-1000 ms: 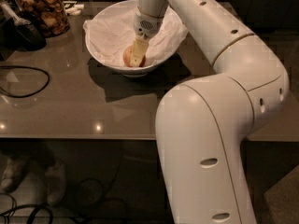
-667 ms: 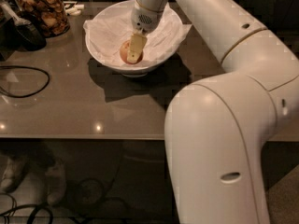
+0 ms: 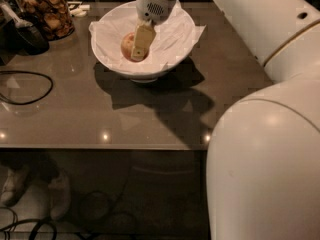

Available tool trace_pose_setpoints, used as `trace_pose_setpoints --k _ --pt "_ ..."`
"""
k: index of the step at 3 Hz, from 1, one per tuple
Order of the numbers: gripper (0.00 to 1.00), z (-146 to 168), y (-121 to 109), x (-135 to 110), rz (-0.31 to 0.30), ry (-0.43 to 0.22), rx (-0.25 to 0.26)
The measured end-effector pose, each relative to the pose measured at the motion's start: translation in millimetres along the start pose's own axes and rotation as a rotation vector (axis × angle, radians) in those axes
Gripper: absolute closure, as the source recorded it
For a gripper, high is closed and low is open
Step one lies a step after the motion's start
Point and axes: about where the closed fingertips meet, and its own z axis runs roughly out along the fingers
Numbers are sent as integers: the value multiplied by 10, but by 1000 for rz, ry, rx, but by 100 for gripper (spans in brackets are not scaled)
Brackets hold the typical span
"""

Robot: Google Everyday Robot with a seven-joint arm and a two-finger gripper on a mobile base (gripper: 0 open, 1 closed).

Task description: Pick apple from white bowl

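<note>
snack jar [image 3: 47, 9] far back-left on tabletop [image 3: 150, 119] | white bowl [image 3: 150, 73] centre-back, paper-lined | apple [image 3: 127, 46] above bowl, left of middle | gripper [image 3: 137, 53] rising from bowl, closed on apple | white arm [image 3: 270, 149] fills right

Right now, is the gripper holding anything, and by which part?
Yes, the apple, between its fingers. The gripper is rising from the white bowl, closed on the apple.
</note>
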Motion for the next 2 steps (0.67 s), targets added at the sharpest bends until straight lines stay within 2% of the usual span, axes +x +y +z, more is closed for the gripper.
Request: trace_pose_setpoints --k 2 --pt "100 -654 313 -411 -132 -73 10"
